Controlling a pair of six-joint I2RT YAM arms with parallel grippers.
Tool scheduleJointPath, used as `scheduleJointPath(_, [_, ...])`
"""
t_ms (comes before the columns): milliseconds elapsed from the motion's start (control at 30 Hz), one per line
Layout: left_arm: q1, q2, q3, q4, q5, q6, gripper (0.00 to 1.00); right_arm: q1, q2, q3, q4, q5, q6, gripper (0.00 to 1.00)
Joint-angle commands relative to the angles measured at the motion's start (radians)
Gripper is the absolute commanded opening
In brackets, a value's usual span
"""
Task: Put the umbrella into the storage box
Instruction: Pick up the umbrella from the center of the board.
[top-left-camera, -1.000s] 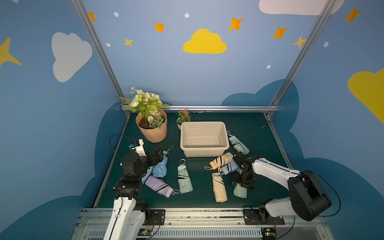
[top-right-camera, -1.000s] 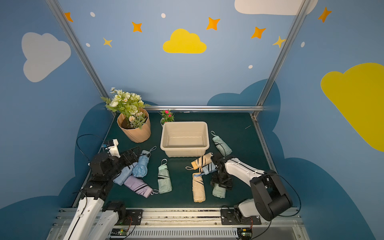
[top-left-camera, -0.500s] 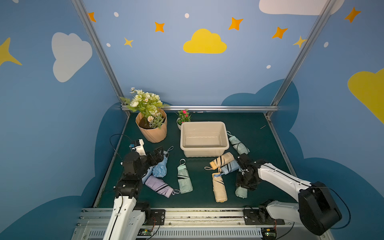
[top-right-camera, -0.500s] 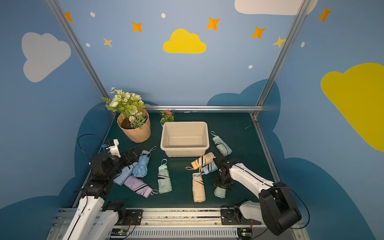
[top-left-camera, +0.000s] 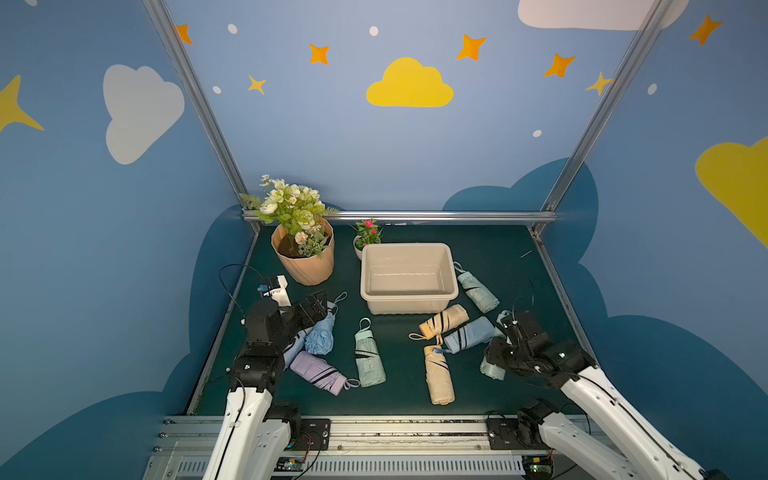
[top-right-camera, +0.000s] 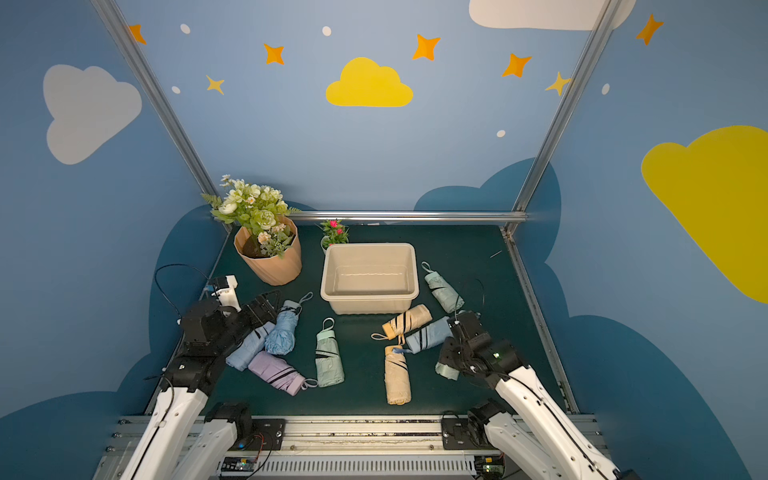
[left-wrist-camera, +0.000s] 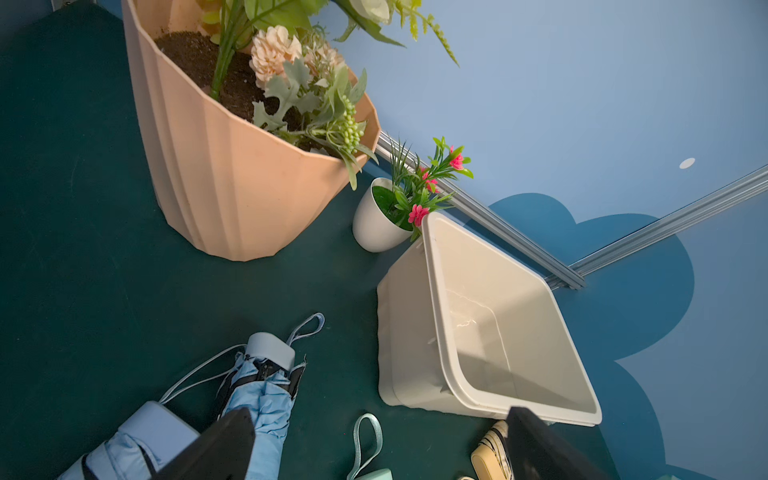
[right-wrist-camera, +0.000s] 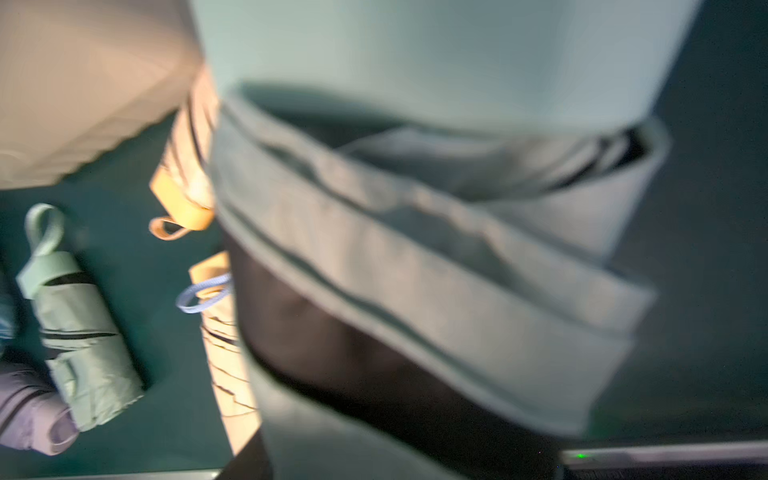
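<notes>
Jaws just closed, the right gripper (top-left-camera: 500, 358) is gripping the mint umbrella (top-left-camera: 492, 371), lifting it for the storage box (top-left-camera: 409, 297).

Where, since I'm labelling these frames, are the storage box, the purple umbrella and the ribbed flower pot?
storage box (top-left-camera: 409, 306), in a top view, front wall.
purple umbrella (top-left-camera: 318, 372), in a top view, mid canopy.
ribbed flower pot (top-left-camera: 305, 268), in a top view, front wall.

Top views evenly lit and sharp — right wrist view blurred
</notes>
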Motion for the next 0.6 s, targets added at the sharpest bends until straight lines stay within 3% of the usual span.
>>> scheduleJointPath(0, [-0.002,0.013,0.043,-0.016,0.014,-0.005,1.00,0.002,-0.103,0.031,0.085,0.072,-0.033,0.43])
scheduleJointPath(233, [-0.002,0.062,0.086,-0.009,0.035,0.005,1.00,0.002,-0.196,0.021,0.368,0.021,-0.219,0.42])
scheduleJointPath(567, [-0.009,0.165,0.159,0.034,0.196,0.023,1.00,0.002,0.095,0.244,0.417,-0.226,-0.646,0.42])
